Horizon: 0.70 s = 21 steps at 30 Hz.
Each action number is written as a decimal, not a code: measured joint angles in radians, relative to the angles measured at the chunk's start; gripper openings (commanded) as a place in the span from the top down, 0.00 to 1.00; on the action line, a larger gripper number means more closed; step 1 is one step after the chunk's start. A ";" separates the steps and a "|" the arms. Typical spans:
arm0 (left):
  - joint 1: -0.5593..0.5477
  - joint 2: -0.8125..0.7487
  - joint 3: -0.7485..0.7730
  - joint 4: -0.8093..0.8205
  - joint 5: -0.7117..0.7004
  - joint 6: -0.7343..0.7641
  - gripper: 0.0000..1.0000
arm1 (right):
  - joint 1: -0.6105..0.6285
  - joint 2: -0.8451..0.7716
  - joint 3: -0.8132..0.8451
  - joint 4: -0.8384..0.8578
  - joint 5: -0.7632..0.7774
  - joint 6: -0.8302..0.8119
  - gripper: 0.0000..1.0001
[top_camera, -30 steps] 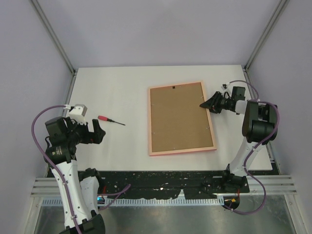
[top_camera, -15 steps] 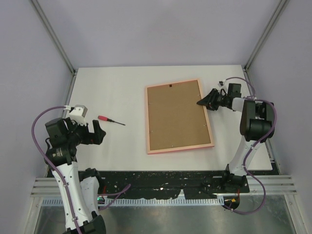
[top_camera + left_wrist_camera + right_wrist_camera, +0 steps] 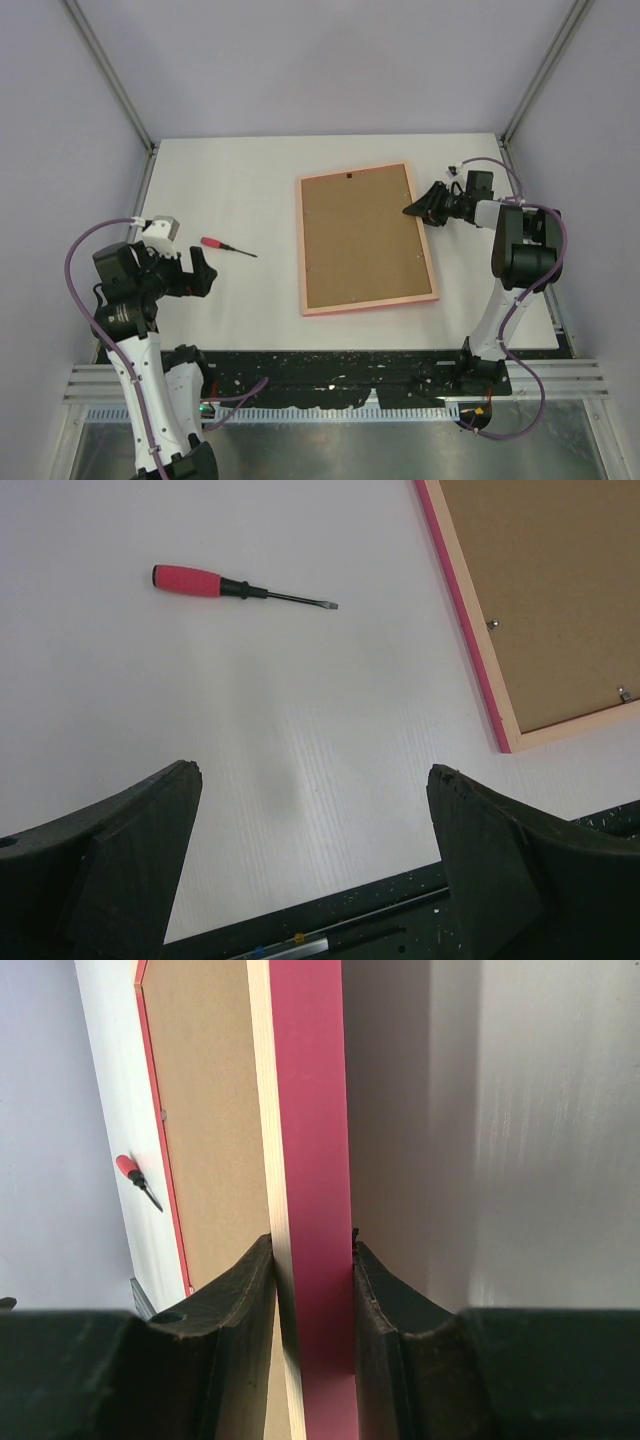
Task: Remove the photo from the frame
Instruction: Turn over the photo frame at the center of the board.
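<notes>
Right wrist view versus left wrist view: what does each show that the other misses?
Only the right wrist view: the right gripper shut on the frame, gripping its pink edge. Only the left wrist view: the left gripper, open above the table. Both: the frame's back with its brown board, and the screwdriver lying apart from the frame.
</notes>
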 measured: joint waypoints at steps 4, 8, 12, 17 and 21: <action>0.003 -0.019 0.000 -0.001 0.011 0.000 0.00 | 0.000 0.000 0.000 -0.001 0.007 -0.004 0.89; 0.004 -0.039 0.000 0.000 0.031 0.000 0.00 | 0.000 0.000 0.000 0.001 0.008 -0.006 0.89; 0.006 -0.036 0.000 0.000 0.038 -0.004 0.00 | 0.000 0.000 0.001 -0.002 0.009 -0.008 0.88; 0.012 -0.060 0.000 0.001 0.034 -0.005 0.00 | 0.000 0.000 0.004 -0.006 0.012 -0.013 0.85; 0.014 -0.087 0.000 0.015 0.053 -0.014 0.00 | 0.000 0.000 0.016 -0.025 0.018 -0.020 0.85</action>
